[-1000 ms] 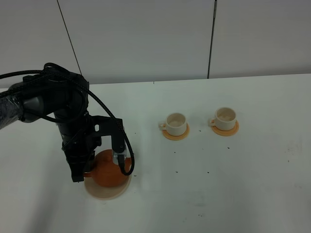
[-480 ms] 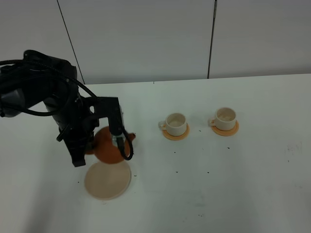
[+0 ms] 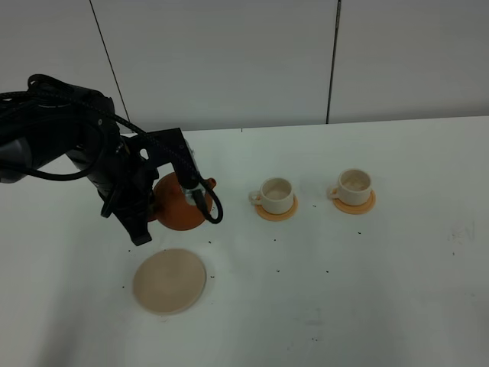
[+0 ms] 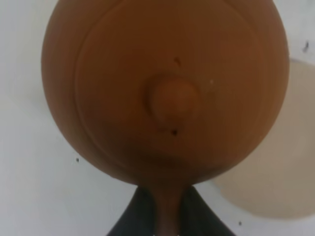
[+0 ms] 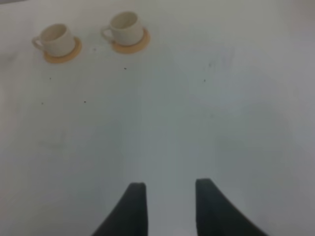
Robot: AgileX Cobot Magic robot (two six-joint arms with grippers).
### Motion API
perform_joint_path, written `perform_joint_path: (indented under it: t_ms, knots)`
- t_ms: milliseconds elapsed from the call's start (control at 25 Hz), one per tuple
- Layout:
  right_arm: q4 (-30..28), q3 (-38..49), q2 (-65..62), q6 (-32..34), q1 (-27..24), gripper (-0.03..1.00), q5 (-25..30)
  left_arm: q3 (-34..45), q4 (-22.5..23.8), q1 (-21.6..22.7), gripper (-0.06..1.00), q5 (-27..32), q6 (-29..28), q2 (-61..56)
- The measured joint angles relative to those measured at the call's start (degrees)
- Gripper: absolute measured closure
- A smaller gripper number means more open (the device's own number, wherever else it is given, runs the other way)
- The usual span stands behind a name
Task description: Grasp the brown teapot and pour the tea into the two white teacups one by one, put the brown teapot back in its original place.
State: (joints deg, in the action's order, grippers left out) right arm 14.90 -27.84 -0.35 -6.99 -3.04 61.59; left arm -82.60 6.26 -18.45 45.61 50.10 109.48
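So, we log: L gripper pinching brown teapot handle, airborne; teacups at 3 o'clock seem unfilled; return to coaster pending.

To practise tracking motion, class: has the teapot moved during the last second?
Yes. The teapot has left the coaster, which now lies bare, and hangs higher in the view, toward the nearer cup.

left hand holds brown teapot beside coaster | teacups on saucers, well apart from teapot
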Motion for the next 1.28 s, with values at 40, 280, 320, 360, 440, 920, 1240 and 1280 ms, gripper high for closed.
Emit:
perform_joint_path:
  t_ms: [40, 280, 320, 360, 440, 920, 1240, 1280]
  knots:
    - [0.0, 0.0, 0.0, 0.0, 0.0, 0.73, 0.0, 0.0, -0.6, 0.0, 0.77, -0.5, -0.2, 0.0]
    - [0.0, 0.0, 0.0, 0.0, 0.0, 0.73, 0.0, 0.0, -2.8, -0.1, 0.77, -2.7, -1.2, 0.1]
    - [0.0, 0.0, 0.0, 0.0, 0.0, 0.73, 0.0, 0.0, -2.8, -0.4, 0.77, -2.9, -1.7, 0.2]
    - [0.0, 0.0, 0.0, 0.0, 0.0, 0.73, 0.0, -0.1, -2.8, -0.6, 0.77, -2.9, -1.9, 0.4]
    - [0.0, 0.0, 0.0, 0.0, 0.0, 0.73, 0.0, -1.5, -2.8, -1.1, 0.77, -1.7, -2.3, 1.4]
    - [0.0, 0.0, 0.0, 0.0, 0.0, 0.73, 0.0, -36.6, -1.3, -6.3, 0.77, 18.2, -2.8, 20.4]
    - [0.0, 0.0, 0.0, 0.0, 0.0, 0.73, 0.0, -47.8, 0.0, -8.5, 0.77, 17.2, -3.1, 27.1]
    - [0.0, 0.0, 0.0, 0.0, 0.0, 0.73, 0.0, -48.0, 0.0, -8.8, 0.77, 16.8, -3.1, 27.4]
